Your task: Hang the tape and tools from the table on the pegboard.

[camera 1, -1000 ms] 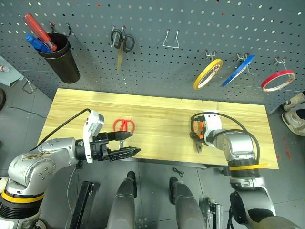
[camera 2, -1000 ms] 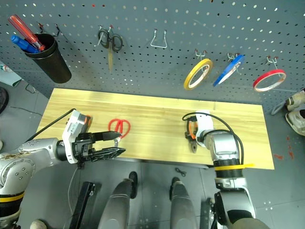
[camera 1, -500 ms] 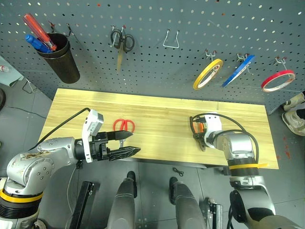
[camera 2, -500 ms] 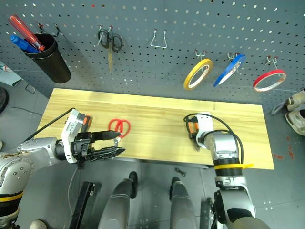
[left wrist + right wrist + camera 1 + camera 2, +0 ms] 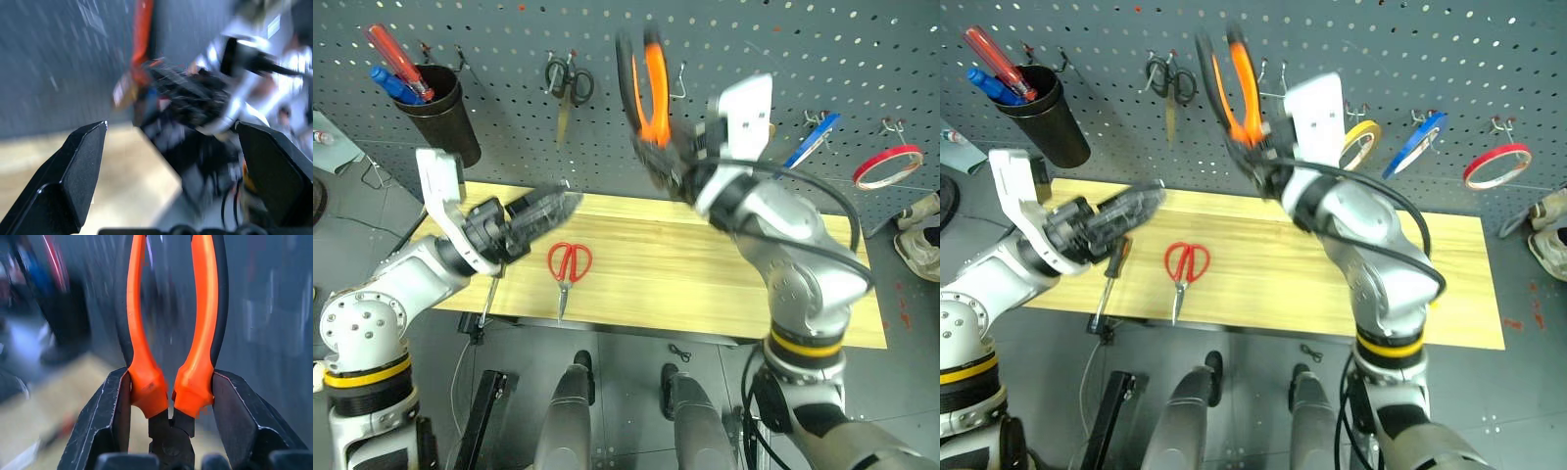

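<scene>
Right gripper (image 5: 171, 406) clamps the orange-and-black-handled pliers (image 5: 646, 83), raised before the dark grey-blue perforated pegboard (image 5: 724, 49). Left gripper (image 5: 171, 142) fingers wide, empty.

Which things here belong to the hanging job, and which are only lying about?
Job:
pliers, held in the right tool
red scissors on the table
screwdriver
blue tape, on the pegboard

Not job:
yellow tape
red tape
black scissors
black cup
</scene>
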Controlling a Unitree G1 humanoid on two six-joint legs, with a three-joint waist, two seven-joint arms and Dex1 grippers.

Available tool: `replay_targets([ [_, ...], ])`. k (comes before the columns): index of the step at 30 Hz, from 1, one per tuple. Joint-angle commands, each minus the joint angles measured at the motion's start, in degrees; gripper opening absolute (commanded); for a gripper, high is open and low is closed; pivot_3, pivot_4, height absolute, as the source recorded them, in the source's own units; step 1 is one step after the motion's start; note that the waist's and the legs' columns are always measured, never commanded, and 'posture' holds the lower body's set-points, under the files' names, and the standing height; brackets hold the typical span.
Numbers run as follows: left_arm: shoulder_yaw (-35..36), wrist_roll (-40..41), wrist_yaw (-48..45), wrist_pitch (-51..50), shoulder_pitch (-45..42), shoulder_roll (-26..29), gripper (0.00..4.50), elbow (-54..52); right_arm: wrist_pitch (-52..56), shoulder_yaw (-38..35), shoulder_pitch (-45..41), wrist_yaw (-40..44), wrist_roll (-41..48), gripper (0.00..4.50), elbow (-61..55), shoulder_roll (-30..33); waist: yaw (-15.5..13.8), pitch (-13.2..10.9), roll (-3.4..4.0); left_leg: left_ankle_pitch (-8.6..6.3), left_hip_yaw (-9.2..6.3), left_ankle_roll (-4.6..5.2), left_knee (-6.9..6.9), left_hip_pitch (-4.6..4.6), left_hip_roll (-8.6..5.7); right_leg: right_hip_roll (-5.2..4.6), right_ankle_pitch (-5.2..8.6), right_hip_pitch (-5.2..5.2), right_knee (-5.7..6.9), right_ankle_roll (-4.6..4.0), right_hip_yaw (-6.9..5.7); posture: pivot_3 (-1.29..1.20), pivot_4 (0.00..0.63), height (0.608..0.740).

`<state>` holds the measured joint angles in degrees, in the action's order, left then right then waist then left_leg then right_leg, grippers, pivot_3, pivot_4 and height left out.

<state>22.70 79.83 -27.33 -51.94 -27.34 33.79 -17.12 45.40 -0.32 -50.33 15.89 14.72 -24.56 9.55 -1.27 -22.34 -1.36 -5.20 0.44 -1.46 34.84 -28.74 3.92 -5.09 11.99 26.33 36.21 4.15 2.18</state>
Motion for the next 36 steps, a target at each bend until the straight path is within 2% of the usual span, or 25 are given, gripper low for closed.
replay_targets([
  [1,1.43,0.50,5.06,5.57,-5.63,-3.32,4.50,1.72,-19.79,-0.33,-8.25,-5.01,-7.55,2.04,12.41,-0.33,-0.48,0.03,-0.04,0.07,0.00,0.03,0.00,-0.02,-0.04,0.00,-0.03,-0.03,-0.06,0.01,-0.01,0.14,0.369,0.740],
  [6,-1.02,-4.97,5.86,10.29,-11.42,-7.15,4.50,4.74,-42.69,-0.83,-16.09,-10.26,-14.77,2.04,35.06,1.11,-1.23,0.05,-0.10,0.13,-0.02,-0.01,-0.13,-0.08,-0.08,-0.01,-0.29,-0.03,-0.14,-0.36,-0.05,0.16,0.370,0.740],
  [11,-2.27,-5.85,5.29,9.93,-11.94,-7.65,4.50,4.18,-53.54,-1.40,-18.65,-11.92,-16.45,2.04,46.03,1.48,-1.35,0.04,-0.10,0.18,-0.07,-0.10,-0.26,-0.16,-0.08,-0.02,-0.30,0.01,-0.15,-0.39,-0.14,0.17,0.366,0.740],
  [16,-2.07,-4.92,5.73,9.43,-11.61,-6.98,4.50,3.59,-55.65,-1.71,-17.07,-13.24,-16.00,2.04,48.83,-0.09,-1.34,0.04,-0.10,0.40,-0.23,-0.28,-0.26,-0.14,-0.05,0.03,-0.42,0.02,-0.05,-0.53,-0.26,0.18,0.373,0.740],
  [29,-2.62,-4.31,6.15,8.71,-11.58,-6.83,4.50,3.12,-51.04,-1.75,-11.03,-14.75,-16.15,2.04,46.59,-1.82,-1.53,0.04,-0.10,0.53,-0.27,-0.25,-0.34,-0.14,-0.06,0.03,-0.50,0.01,-0.06,-0.54,-0.29,0.18,0.376,0.740],
  [31,-2.80,-4.35,6.05,8.63,-11.69,-6.90,4.50,3.19,-50.80,-1.64,-10.38,-14.14,-16.09,3.10,46.16,-1.48,-1.52,0.04,-0.10,0.59,-0.28,-0.25,-0.35,-0.13,-0.06,0.03,-0.52,0.01,-0.05,-0.56,-0.30,0.17,0.376,0.740],
  [35,-2.94,-4.37,5.96,8.34,-11.58,-6.80,4.50,3.29,-49.30,-1.49,-8.75,-12.49,-15.66,4.47,43.16,-0.39,-1.53,0.04,-0.10,0.61,-0.29,-0.24,-0.36,-0.13,-0.06,0.03,-0.53,0.01,-0.07,-0.56,-0.30,0.17,0.370,0.740],
  [36,-2.91,-4.40,5.91,8.10,-11.30,-6.60,4.50,3.34,-48.49,-1.51,-8.03,-11.78,-15.38,4.47,41.74,0.07,-1.53,0.04,-0.10,0.61,-0.30,-0.24,-0.37,-0.13,-0.07,0.03,-0.53,0.01,-0.08,-0.56,-0.30,0.17,0.370,0.740],
])
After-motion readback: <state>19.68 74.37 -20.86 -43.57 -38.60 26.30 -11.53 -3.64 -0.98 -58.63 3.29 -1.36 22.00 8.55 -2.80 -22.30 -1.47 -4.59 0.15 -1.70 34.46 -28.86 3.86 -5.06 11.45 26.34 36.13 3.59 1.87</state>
